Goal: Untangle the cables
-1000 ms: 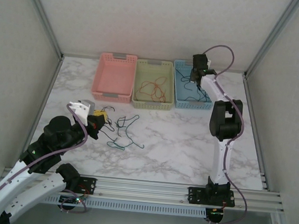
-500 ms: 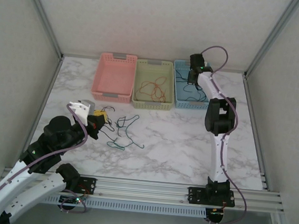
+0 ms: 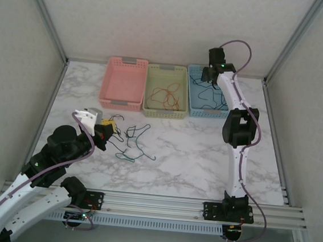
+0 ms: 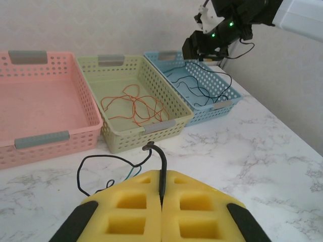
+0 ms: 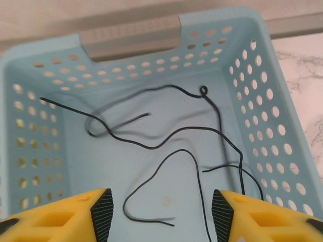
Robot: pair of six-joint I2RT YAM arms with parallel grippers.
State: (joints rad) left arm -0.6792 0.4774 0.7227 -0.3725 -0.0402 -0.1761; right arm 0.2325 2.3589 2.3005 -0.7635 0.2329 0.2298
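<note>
A tangle of black and green cables (image 3: pixel 129 142) lies on the marble table in front of the baskets. My left gripper (image 3: pixel 104 131) sits at its left edge, shut on a black cable (image 4: pixel 162 171) that sticks out between the yellow pads and loops off to the left. Red cables (image 3: pixel 165 96) lie in the green basket (image 3: pixel 164 112), seen too as red cables (image 4: pixel 133 107) in the left wrist view. Several black cables (image 5: pixel 166 141) lie in the blue basket (image 5: pixel 128 33). My right gripper (image 5: pixel 160 214) hangs open above them, holding nothing; from above, the right gripper (image 3: pixel 207 77) is over the blue basket's far end.
The pink basket (image 3: pixel 121 101) stands left of the green one, with nothing in it. All three baskets line the back of the table. Bare marble (image 3: pixel 198 153) stretches between the tangle and the right arm's base. Metal frame posts stand at the back corners.
The right arm has lifted and shifted slightly farther back over the blue basket's far end. The left arm and the tangle have not moved.
</note>
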